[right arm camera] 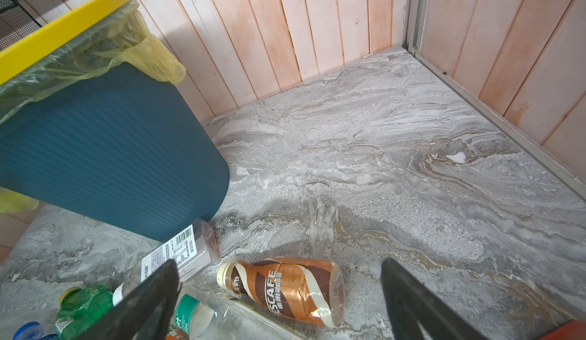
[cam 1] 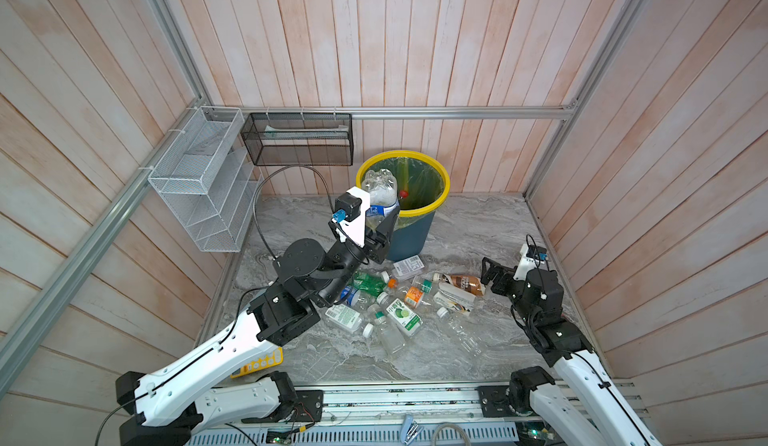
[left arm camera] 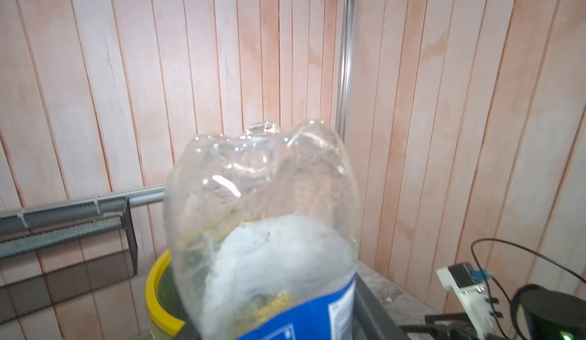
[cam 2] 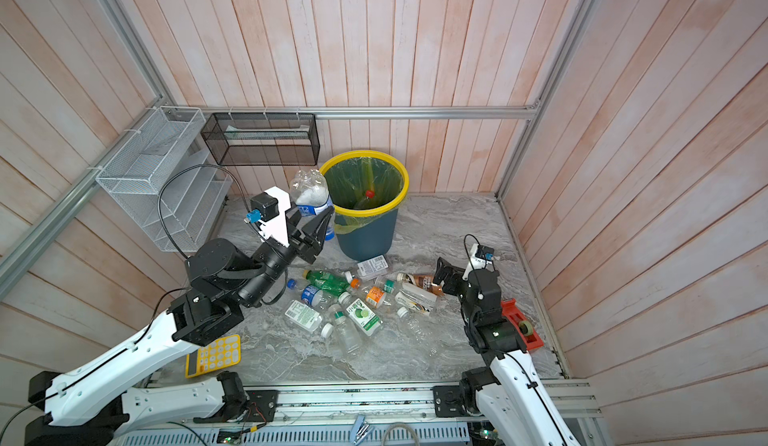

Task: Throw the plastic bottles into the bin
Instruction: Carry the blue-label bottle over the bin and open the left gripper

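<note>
Left gripper [cam 2: 320,220] jaws pinch a clear blue-labelled plastic bottle [cam 2: 308,190] near the yellow-rimmed dark blue bin [cam 2: 370,240]; release here may miss; right gripper [right arm camera: 278,261] jaws stand spread.

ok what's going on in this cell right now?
Two arms are clearing plastic bottles into the bin. The left hand grips a clear bottle with a blue label, bottom up, raised beside the bin's rim and not yet dropped. The right hand is open, low over a brown coffee bottle on the table. Many loose bottles lie there; a bottle with a red cap is already inside the bin.
</note>
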Motion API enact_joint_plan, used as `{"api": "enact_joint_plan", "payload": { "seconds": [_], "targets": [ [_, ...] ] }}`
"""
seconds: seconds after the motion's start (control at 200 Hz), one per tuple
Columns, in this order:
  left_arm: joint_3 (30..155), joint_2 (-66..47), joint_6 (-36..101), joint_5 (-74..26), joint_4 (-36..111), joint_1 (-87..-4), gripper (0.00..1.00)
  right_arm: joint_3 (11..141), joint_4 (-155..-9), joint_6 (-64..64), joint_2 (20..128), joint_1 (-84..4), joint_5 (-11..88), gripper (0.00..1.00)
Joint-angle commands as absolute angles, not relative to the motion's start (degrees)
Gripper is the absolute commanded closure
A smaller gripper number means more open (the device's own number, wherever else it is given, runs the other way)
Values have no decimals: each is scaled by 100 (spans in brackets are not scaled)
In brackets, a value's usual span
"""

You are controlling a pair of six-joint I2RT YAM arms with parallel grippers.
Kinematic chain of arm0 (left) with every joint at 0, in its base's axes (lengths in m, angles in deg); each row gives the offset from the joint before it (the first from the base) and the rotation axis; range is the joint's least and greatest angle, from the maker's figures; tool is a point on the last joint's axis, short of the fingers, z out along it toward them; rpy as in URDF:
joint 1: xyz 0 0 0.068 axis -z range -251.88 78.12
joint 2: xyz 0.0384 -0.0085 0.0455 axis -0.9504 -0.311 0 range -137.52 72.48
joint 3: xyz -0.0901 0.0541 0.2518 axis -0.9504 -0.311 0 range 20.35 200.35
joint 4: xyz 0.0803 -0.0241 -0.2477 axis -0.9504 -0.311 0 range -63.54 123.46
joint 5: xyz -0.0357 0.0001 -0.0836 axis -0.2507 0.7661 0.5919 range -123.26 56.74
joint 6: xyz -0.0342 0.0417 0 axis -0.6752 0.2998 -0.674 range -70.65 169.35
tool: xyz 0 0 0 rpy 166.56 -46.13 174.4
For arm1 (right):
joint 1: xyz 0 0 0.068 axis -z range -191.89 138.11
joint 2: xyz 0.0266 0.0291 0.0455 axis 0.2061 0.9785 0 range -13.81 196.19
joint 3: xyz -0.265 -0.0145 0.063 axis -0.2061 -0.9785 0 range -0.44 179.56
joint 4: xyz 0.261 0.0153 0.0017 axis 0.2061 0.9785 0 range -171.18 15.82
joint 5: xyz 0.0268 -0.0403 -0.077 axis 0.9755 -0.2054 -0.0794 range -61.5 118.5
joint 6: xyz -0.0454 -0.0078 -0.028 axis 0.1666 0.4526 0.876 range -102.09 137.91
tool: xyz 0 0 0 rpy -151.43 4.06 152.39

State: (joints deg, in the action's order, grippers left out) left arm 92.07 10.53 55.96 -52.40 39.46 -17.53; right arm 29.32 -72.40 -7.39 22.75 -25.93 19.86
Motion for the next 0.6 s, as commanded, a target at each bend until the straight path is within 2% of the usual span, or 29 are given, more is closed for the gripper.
{"api": "enact_joint_plan", "payload": {
  "seconds": [0.0,0.11,0.23,0.305,0.365,0.485,0.595],
  "targets": [
    [9737,426,5657,-4529,4575,-2415,41,2927,-7309,-685,2182,-2561,2058,1],
    [11024,-876,4664,-3339,3292,-3441,39,2979,-7304,-670,2279,-2563,2200,1],
    [12668,-2327,4171,-2667,1720,-3890,25,3139,-7087,-514,2486,-2562,2376,1],
    [13375,-2698,4143,-2621,994,-3894,13,3284,-6848,-393,2564,-2563,2379,0],
    [13187,-2469,4165,-2720,1237,-3862,0,3338,-6713,-348,2546,-2565,2333,0],
    [12004,-1510,4448,-3205,2489,-3680,0,3377,-6654,-328,2493,-2561,2384,0],
    [11553,-1012,4458,-3398,2633,-3627,0,3457,-6537,-319,2612,-2564,2586,0]
  ]
}}
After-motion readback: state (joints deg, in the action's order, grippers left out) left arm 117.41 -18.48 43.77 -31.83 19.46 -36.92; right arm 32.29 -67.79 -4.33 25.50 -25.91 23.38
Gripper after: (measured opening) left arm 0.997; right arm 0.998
